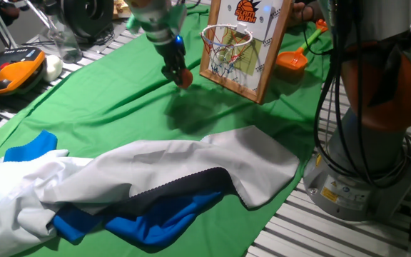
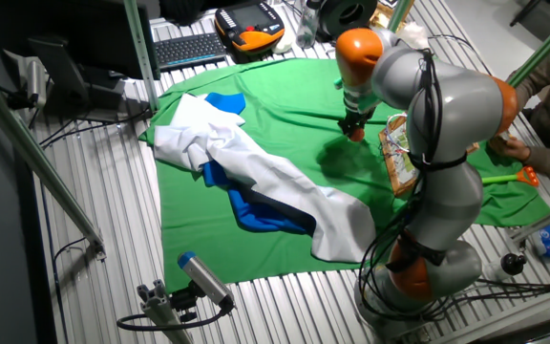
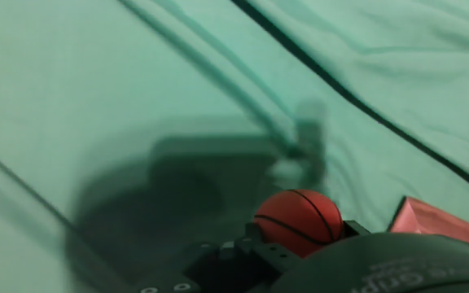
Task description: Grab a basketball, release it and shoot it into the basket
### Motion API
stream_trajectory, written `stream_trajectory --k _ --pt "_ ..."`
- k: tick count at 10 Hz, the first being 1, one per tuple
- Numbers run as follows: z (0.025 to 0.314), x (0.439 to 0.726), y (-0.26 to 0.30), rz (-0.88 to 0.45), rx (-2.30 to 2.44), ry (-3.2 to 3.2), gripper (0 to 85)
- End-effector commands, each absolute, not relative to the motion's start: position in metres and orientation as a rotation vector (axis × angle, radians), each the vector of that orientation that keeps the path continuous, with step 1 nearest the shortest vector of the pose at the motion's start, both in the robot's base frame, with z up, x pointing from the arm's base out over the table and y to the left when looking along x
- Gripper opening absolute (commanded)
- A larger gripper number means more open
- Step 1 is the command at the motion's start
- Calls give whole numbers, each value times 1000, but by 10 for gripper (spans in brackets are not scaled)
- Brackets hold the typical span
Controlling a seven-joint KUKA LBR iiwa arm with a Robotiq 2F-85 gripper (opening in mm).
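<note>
My gripper (image 1: pixel 180 76) is shut on the basketball (image 1: pixel 184 78), a tiny orange ball with dark seams, and holds it above the green cloth (image 1: pixel 120 107). The ball sits just left of the basket (image 1: pixel 225 44), a toy hoop with a white rim and red, white and blue net on a wood-framed backboard (image 1: pixel 252 28). In the hand view the basketball (image 3: pixel 298 222) shows between the fingers, with the cloth below it. In the other fixed view the gripper (image 2: pixel 353 129) hangs above the cloth beside the basket (image 2: pixel 397 153), which the arm partly hides.
An orange toy shovel (image 1: pixel 295 57) lies beside the backboard. A white and blue heap of cloth (image 1: pixel 134 189) lies on the near part of the green cloth. The robot base (image 1: pixel 377 135) stands at the right. A keyboard and an orange pendant (image 1: pixel 9 71) sit at the left.
</note>
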State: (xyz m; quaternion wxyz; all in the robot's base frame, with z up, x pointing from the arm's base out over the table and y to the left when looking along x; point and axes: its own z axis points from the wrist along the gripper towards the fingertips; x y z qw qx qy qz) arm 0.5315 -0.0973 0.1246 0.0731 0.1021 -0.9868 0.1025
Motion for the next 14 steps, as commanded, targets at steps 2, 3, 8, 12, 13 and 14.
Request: stream_trajectory --k 2,3,8,12,13,14 --pt "169 530 -93 314 280 -2963 0" --pt "177 530 -93 334 280 -2959 0" --pt "210 528 -96 348 264 -2947 0" --pt "221 524 -105 326 281 -2938 0" --pt "223 524 -106 304 267 -2943 0" --pt "222 525 -106 317 256 -2946 0"
